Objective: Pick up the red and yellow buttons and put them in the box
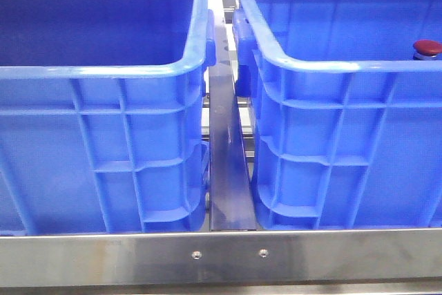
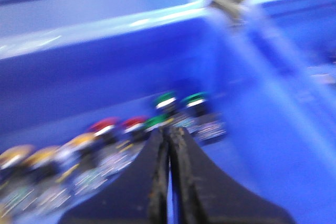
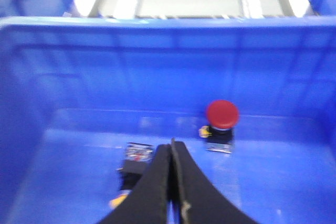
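So there are two big blue crates side by side, and the right crate (image 1: 331, 67) has a red button (image 3: 222, 114) standing upright on its floor near the far wall, cap peeking over the rim (image 1: 427, 48) from the front. The right claw (image 3: 172, 182) hangs inside that crate with its fingers pressed together, nothing between them, and a second button (image 3: 135, 163) lies tipped over just beside its tip. The left claw (image 2: 169, 171) is closed too, over a blurry row of yellow, red and green buttons (image 2: 105, 135) in the left crate (image 1: 103, 67).
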`<state>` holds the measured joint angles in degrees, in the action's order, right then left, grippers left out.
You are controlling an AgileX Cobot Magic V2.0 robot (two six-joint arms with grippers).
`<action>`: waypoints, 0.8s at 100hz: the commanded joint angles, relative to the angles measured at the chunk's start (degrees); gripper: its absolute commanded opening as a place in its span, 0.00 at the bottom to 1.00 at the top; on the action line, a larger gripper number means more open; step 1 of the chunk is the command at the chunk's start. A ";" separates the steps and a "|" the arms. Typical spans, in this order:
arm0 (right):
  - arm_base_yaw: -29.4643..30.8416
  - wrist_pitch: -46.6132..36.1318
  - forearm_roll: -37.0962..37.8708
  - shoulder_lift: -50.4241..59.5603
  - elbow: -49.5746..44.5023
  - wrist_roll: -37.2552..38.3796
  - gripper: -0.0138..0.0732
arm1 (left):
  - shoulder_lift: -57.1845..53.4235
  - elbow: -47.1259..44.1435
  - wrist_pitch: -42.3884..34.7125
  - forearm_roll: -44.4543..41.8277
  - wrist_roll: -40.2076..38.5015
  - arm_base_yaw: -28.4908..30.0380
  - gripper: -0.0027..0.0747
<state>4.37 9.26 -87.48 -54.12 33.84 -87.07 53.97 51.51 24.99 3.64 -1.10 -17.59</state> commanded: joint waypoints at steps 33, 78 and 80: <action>0.14 0.67 -0.82 21.05 -10.10 -0.46 0.08 | -24.62 -14.24 -4.68 0.15 -0.64 16.39 0.01; 0.14 4.81 -0.82 45.24 -22.82 -0.46 0.08 | -45.07 -25.37 -4.20 0.15 -0.64 18.94 0.01; 0.14 4.69 -0.82 45.70 -23.25 -0.46 0.08 | -45.49 -25.65 -4.20 0.15 -0.64 18.94 0.01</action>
<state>4.37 12.92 -87.48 -10.75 10.96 -87.07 9.72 25.47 24.96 3.50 -1.10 1.20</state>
